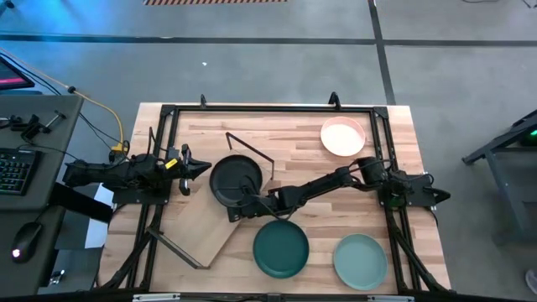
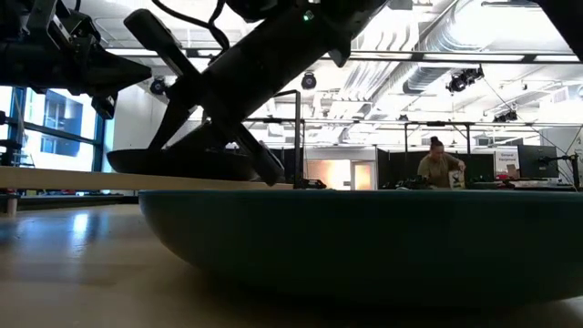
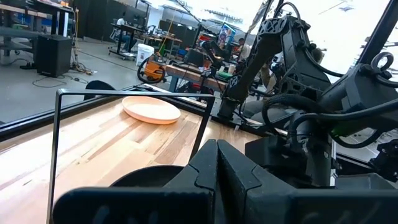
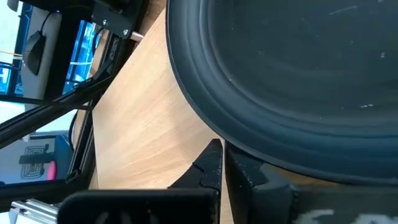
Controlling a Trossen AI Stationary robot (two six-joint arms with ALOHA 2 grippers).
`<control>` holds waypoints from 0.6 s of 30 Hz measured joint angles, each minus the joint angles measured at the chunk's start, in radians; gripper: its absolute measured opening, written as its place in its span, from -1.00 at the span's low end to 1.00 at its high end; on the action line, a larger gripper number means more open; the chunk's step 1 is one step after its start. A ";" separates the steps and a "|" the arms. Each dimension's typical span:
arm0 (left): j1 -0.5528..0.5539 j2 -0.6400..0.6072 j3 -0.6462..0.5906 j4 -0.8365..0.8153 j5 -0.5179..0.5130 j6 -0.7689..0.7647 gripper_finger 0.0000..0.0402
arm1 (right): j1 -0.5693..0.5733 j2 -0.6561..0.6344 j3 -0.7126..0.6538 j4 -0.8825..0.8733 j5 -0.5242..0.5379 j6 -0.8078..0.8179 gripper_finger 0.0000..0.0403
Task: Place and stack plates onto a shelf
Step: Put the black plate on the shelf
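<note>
Here the worktop [image 1: 294, 147] carries everything: the shelf [image 1: 201, 226], a pale board with black rod frames, lies skewed across its left half, and the black plate [image 1: 233, 179] sits on the board's upper end. The right arm reaches across from the right edge, and the right gripper [image 1: 243, 204] is closed just outside the black plate's near rim, both fingers together in the right wrist view, so the step in hand looks like settling this first plate on the shelf. The next move probably calls for backing away without dragging the plate, then going for another. The dark teal plate [image 1: 281, 248] and pale sage plate [image 1: 360, 259] wait near the front edge, the cream plate [image 1: 342, 137] at the far right corner. The left gripper [image 1: 200, 170] hovers just left of the black plate, fingers pressed together and empty. The low view is partly blocked by the teal plate's side.
</note>
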 joint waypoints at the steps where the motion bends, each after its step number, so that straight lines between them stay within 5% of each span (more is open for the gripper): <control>1: 0.000 0.000 0.000 0.000 0.000 0.000 -1.00 | -0.001 0.000 0.000 -0.001 0.001 0.000 -1.00; 13: 0.000 0.000 0.000 0.000 0.000 0.000 -1.00 | -0.011 0.000 0.000 -0.041 -0.004 -0.027 -1.00; 18: 0.000 0.000 0.000 0.000 0.000 0.000 -1.00 | -0.011 -0.015 -0.001 -0.074 -0.125 -0.128 -1.00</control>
